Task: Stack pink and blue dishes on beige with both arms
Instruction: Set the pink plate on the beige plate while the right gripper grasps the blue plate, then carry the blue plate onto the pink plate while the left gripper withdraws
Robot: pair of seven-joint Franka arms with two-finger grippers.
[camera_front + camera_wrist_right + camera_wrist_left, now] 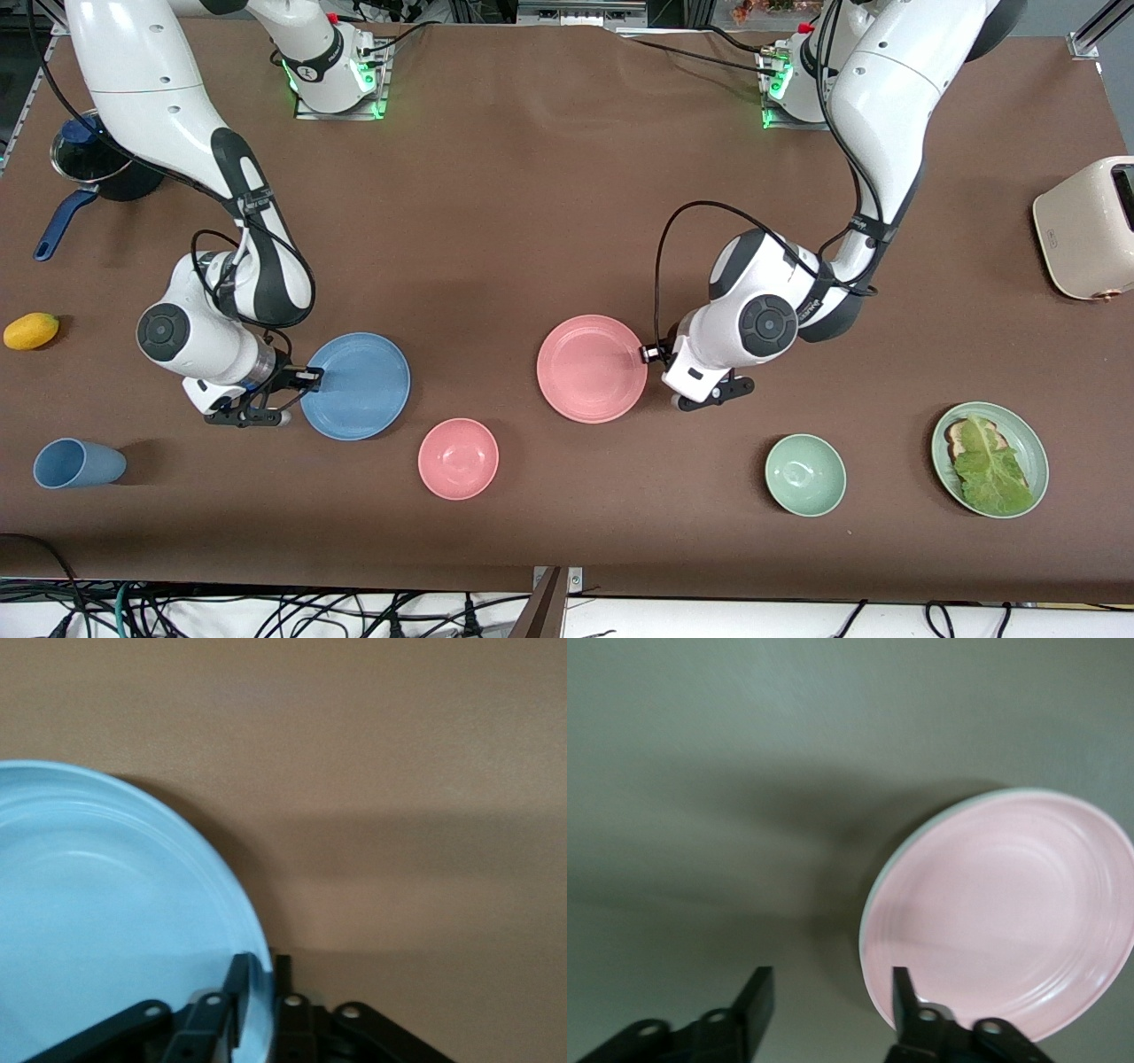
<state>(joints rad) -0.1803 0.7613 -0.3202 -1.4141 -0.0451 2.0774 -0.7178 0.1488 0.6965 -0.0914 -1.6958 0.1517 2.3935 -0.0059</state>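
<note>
The pink plate [592,368] lies mid-table. In the left wrist view a thin pale edge [874,904] runs under the rim of the pink plate [1010,912]; I cannot tell if it is the beige plate, which shows nowhere else. My left gripper [649,354] is open at the plate's edge, on the side toward the left arm's end. One finger [902,992] is over the rim and the other is off it, around the gripper's middle [828,1001]. The sky-blue plate [356,385] [106,921] sits toward the right arm's end. My right gripper [306,379] [261,979] is closing on its rim.
Nearer the front camera are a pink bowl [458,458], a pale green bowl [805,474], a pale green plate [1028,434] with bread and lettuce, and a blue cup [78,462]. A yellow fruit [31,330], a blue-handled pot [89,159] and a cream toaster [1085,226] stand at the table's ends.
</note>
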